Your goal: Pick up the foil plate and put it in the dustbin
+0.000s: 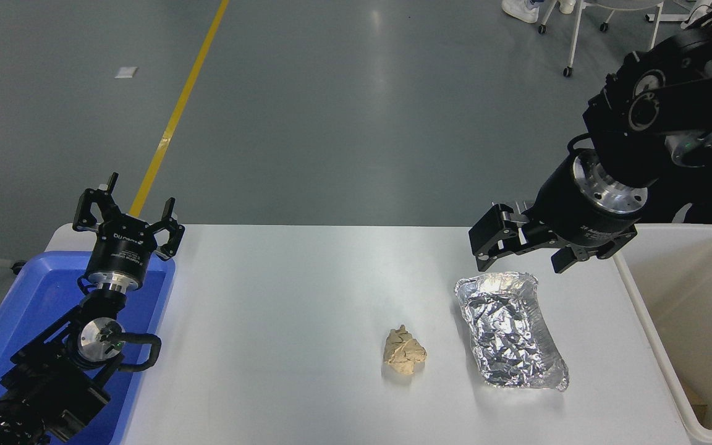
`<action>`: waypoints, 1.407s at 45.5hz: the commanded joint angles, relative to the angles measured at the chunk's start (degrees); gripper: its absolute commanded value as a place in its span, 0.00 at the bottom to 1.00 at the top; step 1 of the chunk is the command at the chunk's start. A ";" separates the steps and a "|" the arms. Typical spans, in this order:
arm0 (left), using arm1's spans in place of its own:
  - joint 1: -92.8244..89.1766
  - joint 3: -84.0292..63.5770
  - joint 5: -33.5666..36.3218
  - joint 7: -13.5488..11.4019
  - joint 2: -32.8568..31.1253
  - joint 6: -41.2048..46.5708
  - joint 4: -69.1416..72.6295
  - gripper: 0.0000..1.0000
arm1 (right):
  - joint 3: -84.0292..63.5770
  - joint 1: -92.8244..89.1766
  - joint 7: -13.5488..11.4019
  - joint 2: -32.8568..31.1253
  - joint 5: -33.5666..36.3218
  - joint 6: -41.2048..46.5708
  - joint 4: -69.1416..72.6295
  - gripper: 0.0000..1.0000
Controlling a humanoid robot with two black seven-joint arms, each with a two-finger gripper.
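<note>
Nothing done yet, judging by how things lie: crinkled shiny silver aluminium-foil plate (510, 330), roughly rectangular with raised rims, flat on the white bench (282, 296), toward the right side, not gripped. Right black hand (524, 248) poised well above the plate's far rim, fingers spread wide, holding nothing, apparently not yet touching the foil. Left black hand (126, 217) parked at the lower left over the blue rectangular plastic bin (16, 321), fingers likewise spread wide and empty.

Left to do, by estimate: descend, close on the rim, lift, carry right, release over the large cream rectangular plastic dustbin (646, 321).

Small crumpled tan paper wad (404, 351) just beside the plate on its left, apart from it, not part of the job.

Dustbin at the bench's right edge, near the plate; mostly bare inside as far as visible, one small brownish scrap near the bottom corner. Blue bin's visible floor bare, though much hidden behind the left arm. Plate itself holding nothing.
</note>
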 commanded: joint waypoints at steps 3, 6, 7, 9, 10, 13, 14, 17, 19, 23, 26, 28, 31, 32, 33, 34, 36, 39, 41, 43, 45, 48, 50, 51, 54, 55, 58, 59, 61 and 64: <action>0.00 0.01 0.00 0.00 0.00 0.02 0.00 0.98 | 0.03 0.20 -0.01 0.26 0.11 -0.01 -0.03 1.00; 0.08 0.01 0.00 0.00 0.00 0.02 0.00 0.98 | 0.03 0.20 -0.01 0.26 0.11 -0.01 -0.03 1.00; 0.00 0.01 0.00 0.00 0.00 -0.07 0.00 0.98 | 0.03 0.20 -0.01 0.26 0.11 -0.01 -0.03 1.00; 0.00 0.01 0.09 0.00 0.00 0.02 0.00 0.98 | 0.03 0.20 0.08 0.26 0.11 -0.01 -0.03 1.00; 0.00 0.01 0.00 0.00 0.00 0.02 0.00 0.98 | 0.03 0.20 -0.01 0.26 0.11 -0.01 -0.03 1.00; 0.00 0.01 0.00 0.00 0.00 -0.07 0.00 0.98 | 0.03 0.20 -0.01 0.26 0.11 -0.01 -0.03 1.00; 0.00 0.01 0.00 0.00 0.00 -0.07 0.00 0.98 | 0.03 0.20 -0.01 0.26 0.11 -0.01 -0.03 1.00; 0.00 0.01 0.00 0.00 0.00 0.02 0.00 0.98 | 0.03 0.20 -0.01 0.26 0.11 -0.01 -0.12 1.00; 0.08 0.01 0.09 0.00 0.00 0.02 0.00 0.98 | 0.03 0.20 -0.01 0.26 0.11 -0.01 -0.03 1.00; 0.08 0.01 0.00 0.00 0.00 0.02 0.00 0.98 | 0.03 0.20 -0.01 0.52 0.11 -0.01 -0.12 1.00; 0.00 0.01 0.00 0.00 0.00 -0.07 0.00 0.98 | 0.03 0.11 0.08 0.78 0.11 -0.01 -0.12 1.00; 0.00 0.01 0.00 0.00 0.00 0.02 0.00 0.98 | 0.03 0.11 -0.01 0.87 0.11 -0.01 -0.12 1.00; 0.00 0.01 0.00 0.00 0.00 -0.07 0.00 0.98 | 0.03 0.11 -0.01 1.40 0.11 -0.01 -0.20 1.00; 0.00 0.01 0.09 0.00 0.00 0.02 0.00 0.98 | 0.03 0.11 -0.01 1.57 0.11 -0.01 -0.20 1.00; 0.00 0.01 0.00 0.00 0.00 0.02 0.00 0.98 | 0.12 0.11 0.08 1.75 0.11 -0.01 -0.20 1.00; 0.00 0.01 0.00 0.00 0.00 0.02 0.00 0.98 | 0.12 0.11 -0.01 1.84 0.11 -0.10 -0.20 1.00; 0.00 0.01 0.00 0.00 0.00 0.02 0.00 0.98 | 0.12 0.02 -0.01 2.19 0.20 -0.10 -0.20 1.00; 0.00 0.01 0.00 0.00 0.00 0.02 0.00 0.98 | 0.30 -0.15 -0.01 2.89 0.20 -0.10 -0.20 1.00; 0.00 0.01 0.00 0.00 0.00 -0.07 0.00 0.98 | 0.38 -0.24 -0.01 3.24 0.20 -0.10 -0.38 1.00; 0.00 0.01 0.00 0.00 0.00 0.02 0.00 0.98 | 0.39 -0.33 0.08 3.60 0.20 -0.10 -0.47 1.00; 0.00 0.01 0.00 0.00 0.00 -0.07 0.00 0.98 | 0.39 -0.68 0.08 3.95 0.20 -0.10 -0.64 1.00; 0.00 0.01 0.00 0.00 0.00 0.02 0.00 0.98 | 0.47 -0.94 0.08 4.04 0.20 -0.10 -0.82 1.00; 0.00 0.01 0.00 0.00 0.00 0.02 0.00 0.98 | 0.47 -1.29 0.08 3.95 0.20 -0.10 -0.82 1.00; 0.00 0.01 0.00 0.00 0.00 0.02 0.00 0.98 | 0.47 -1.38 0.08 4.04 0.20 -0.10 -0.82 1.00; 0.00 0.01 0.00 0.00 0.00 0.02 0.00 0.98 | 0.47 -1.56 -0.01 3.95 0.20 -0.10 -0.91 1.00; 0.00 0.01 0.00 0.00 0.00 0.02 0.00 0.98 | 0.47 -1.56 0.08 3.95 0.20 -0.10 -1.08 1.00; 0.00 0.01 0.00 0.00 0.00 0.02 0.00 0.98 | 0.47 -2.08 0.08 3.95 0.11 -0.10 -1.26 1.00; 0.00 0.01 0.00 0.00 0.00 0.02 0.00 0.98 | 0.73 -2.43 0.08 3.43 -0.15 -0.01 -1.43 1.00; 0.00 0.01 0.00 0.00 0.00 0.02 0.00 0.98 | 1.35 -3.57 -0.01 2.55 -0.24 -0.01 -1.78 1.00; 0.00 0.01 0.00 0.00 0.00 -0.07 0.00 0.98 | 1.00 -4.55 0.08 0.88 -0.68 -0.01 -2.14 1.00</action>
